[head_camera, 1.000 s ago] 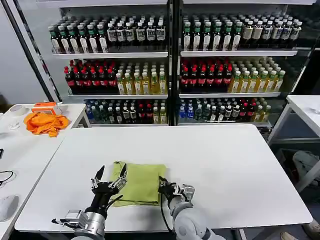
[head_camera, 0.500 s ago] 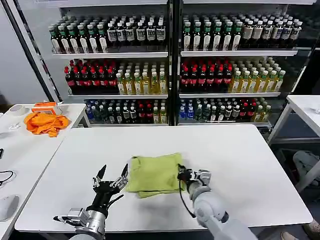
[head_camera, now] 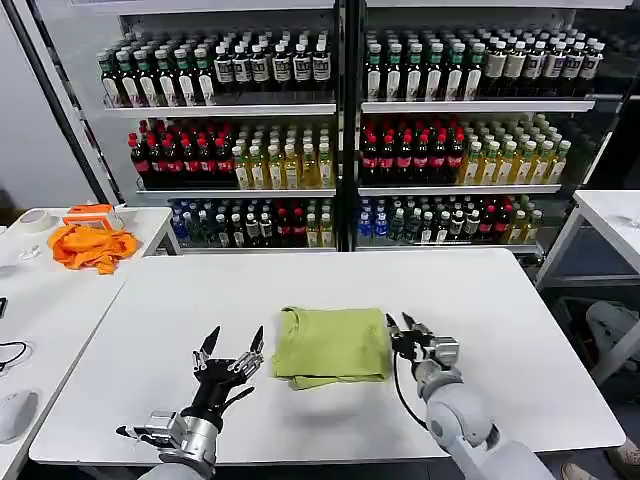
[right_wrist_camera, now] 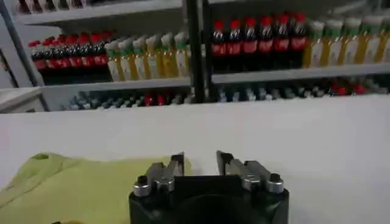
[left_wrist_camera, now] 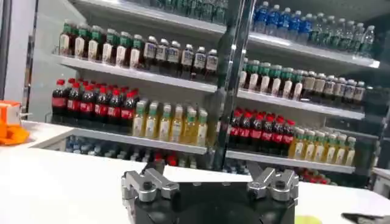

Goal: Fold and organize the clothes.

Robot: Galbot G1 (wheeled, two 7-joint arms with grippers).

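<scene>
A folded lime-green T-shirt lies on the white table, just below the middle of the head view, its collar edge toward the upper left of the fold. The right gripper sits just beside the shirt's right edge, low and right of centre; its jaws are apart and hold nothing. In the right wrist view the same gripper shows its two fingers spread over bare table, the shirt lying in the lower left of that frame. The left gripper is at lower left of centre, near the shirt's left edge but apart from it, its fingers splayed wide and empty.
</scene>
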